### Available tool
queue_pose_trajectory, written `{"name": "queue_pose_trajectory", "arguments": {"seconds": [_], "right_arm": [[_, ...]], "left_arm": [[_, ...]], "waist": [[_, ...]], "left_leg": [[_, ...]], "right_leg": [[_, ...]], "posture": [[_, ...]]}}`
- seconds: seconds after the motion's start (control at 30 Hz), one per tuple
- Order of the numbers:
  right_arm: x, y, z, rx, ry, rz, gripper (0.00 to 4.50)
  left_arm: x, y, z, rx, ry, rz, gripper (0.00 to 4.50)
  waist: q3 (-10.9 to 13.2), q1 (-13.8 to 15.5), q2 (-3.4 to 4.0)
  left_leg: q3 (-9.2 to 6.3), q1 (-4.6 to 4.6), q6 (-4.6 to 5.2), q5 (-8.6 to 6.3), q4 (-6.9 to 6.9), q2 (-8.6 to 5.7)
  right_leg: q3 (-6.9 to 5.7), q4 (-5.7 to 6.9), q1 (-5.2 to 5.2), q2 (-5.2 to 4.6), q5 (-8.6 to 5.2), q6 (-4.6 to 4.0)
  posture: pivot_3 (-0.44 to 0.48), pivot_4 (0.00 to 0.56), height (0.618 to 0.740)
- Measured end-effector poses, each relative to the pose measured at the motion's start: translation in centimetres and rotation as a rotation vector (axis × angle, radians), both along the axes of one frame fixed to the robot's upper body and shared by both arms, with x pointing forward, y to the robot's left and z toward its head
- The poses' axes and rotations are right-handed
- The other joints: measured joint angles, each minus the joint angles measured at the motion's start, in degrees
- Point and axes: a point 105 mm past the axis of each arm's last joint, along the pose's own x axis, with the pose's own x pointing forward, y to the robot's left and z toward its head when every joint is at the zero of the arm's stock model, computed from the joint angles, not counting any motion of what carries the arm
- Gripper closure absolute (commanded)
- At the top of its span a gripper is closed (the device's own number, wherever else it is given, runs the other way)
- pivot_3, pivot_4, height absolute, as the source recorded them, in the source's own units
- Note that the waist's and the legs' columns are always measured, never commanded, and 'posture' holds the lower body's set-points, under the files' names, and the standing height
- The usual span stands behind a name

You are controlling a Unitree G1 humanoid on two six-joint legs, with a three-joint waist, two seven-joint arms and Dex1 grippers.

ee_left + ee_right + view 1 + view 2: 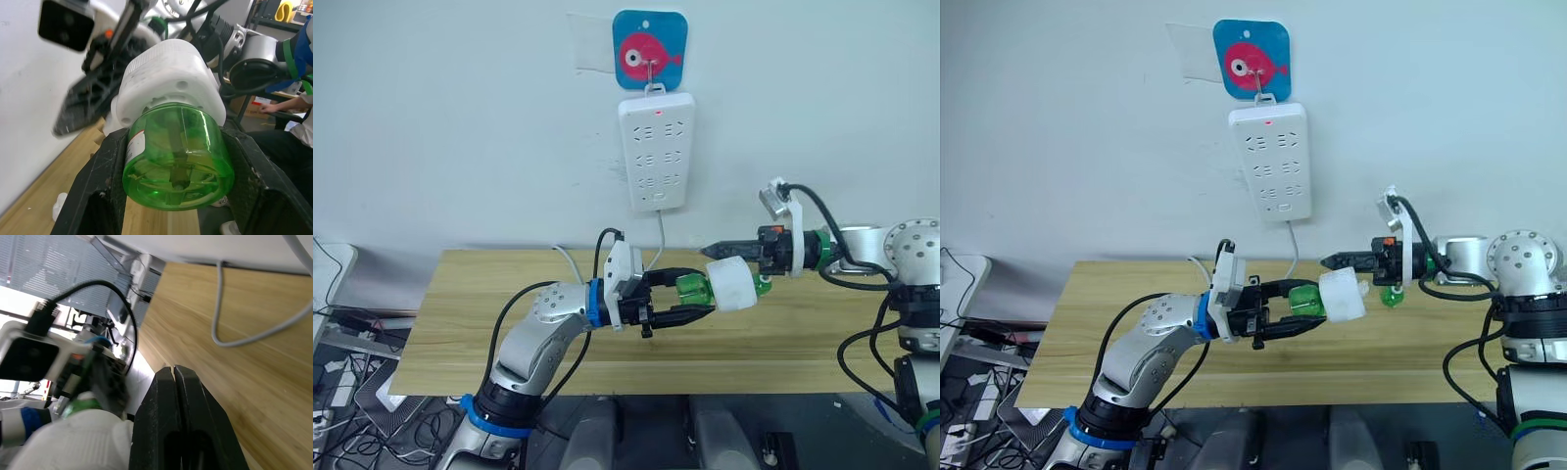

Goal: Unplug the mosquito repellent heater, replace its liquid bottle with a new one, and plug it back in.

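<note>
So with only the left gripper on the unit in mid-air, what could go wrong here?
The left gripper holds only the round green bottle, which may slip while being twisted. The right gripper is shut beside the mosquito repellent heater, not holding it; the heater could tilt or drop onto the table. A second green bottle sits below the right arm and might get knocked.

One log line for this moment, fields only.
left gripper: shut on green translucent liquid bottle | right gripper: shut beside white rounded heater | heater: unplugged, above table
</note>
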Motion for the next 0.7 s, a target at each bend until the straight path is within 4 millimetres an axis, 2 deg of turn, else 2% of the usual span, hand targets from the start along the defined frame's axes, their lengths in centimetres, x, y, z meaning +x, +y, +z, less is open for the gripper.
{"name": "queue_pose_trajectory", "arguments": {"seconds": [0.2, 0.5, 0.7], "right_arm": [[-0.6, -0.3, -0.2, -0.017, 0.001, 0.028, 4.44], [-3.4, -1.3, -1.5, -0.072, 0.031, 0.106, 4.44], [-3.9, -1.5, -1.1, -0.061, 0.049, 0.118, 4.44]], "left_arm": [[0.0, 0.0, 0.2, -0.014, 0.000, -0.002, 2.24], [0.0, -0.1, 0.5, -0.035, 0.001, -0.011, 2.24], [-0.1, -0.3, 0.7, -0.040, -0.007, -0.022, 2.24]], "waist": [[0.00, 0.01, 0.01], [-0.01, 0.04, 0.01], [0.00, -0.01, 0.00]], "left_leg": [[-0.04, 0.01, 0.00, 0.00, 0.00, 0.01], [-0.02, 0.03, 0.00, 0.00, 0.00, 0.00], [-0.02, 0.04, 0.00, 0.00, 0.01, 0.00]], "right_leg": [[-0.03, 0.00, 0.01, 0.00, 0.00, 0.00], [-0.02, 0.01, 0.02, 0.00, 0.00, 0.00], [-0.02, 0.02, 0.02, 0.00, 0.00, 0.00]], "posture": [[-0.035, 0.218, 0.740], [-0.042, 0.217, 0.740], [-0.048, 0.217, 0.740]]}}
